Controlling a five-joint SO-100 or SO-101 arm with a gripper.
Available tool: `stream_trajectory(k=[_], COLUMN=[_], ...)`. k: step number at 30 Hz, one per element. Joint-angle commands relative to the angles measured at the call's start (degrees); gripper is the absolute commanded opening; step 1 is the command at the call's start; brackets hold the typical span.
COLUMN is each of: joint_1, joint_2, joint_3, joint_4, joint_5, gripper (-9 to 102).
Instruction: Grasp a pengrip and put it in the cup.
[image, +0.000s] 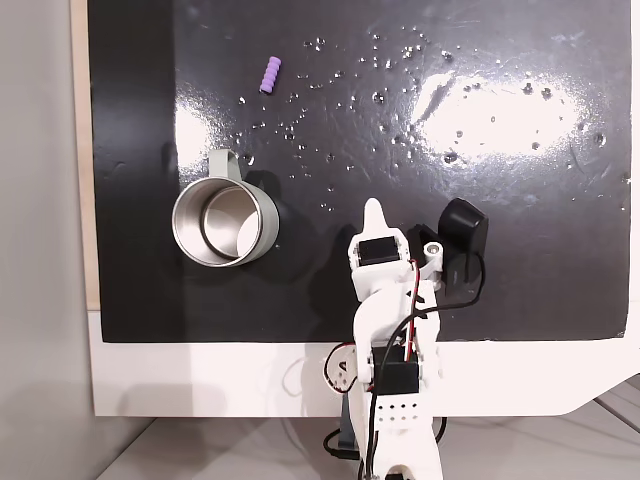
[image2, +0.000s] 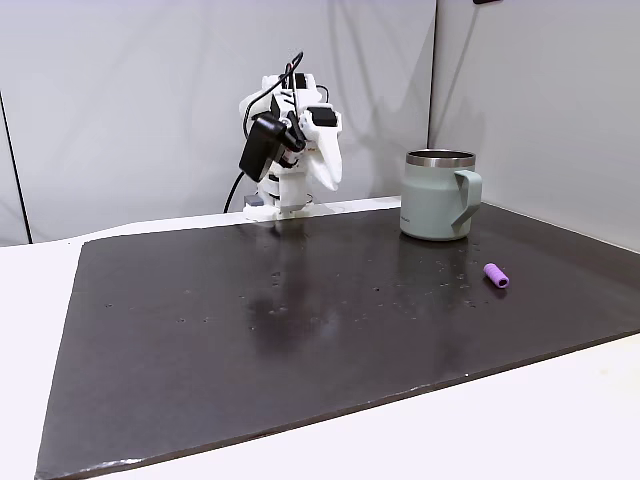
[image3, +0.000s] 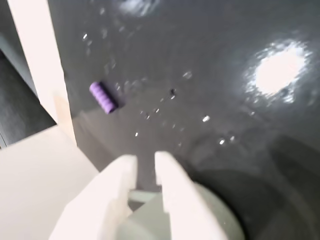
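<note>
Pincer (image3: 146, 162) seemingly closed above mat; pengrip (image: 270, 74) apart.

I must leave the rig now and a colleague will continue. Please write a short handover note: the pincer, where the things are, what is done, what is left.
Pincer: empty, fingers fully together, arm folded back near its base, above the mat.
Pengrip: lying on the black mat, untouched, far from the arm; in the side fixed view it lies in front of the cup.
Cup: upright on the mat, handle pointing toward the pengrip; nothing purple shows inside.
Done: nothing yet.
Left: reach to the pengrip, grasp it, carry it over the cup, drop it in.
</note>
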Motion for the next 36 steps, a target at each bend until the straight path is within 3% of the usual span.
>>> stream_trajectory(k=[1,8,12,19,29,34,36], joint_1=[-0.7,-0.7,-0.62,-0.88,-3.16,-4.39,-4.75], joint_2=[-10.63,-39.11,-55.55,-73.21,-97.91,-118.21,-121.29], joint_3=[-12.92,-37.62,-54.58,-74.79,-103.36,-136.67,-143.35], joint_4=[0.53,3.16,9.58,17.58,33.75,51.24,51.86], joint_5=[-0.97,-4.39,-6.59,-8.17,-8.88,-8.35,-8.35], gripper=[0,1,14,22,25,26,26])
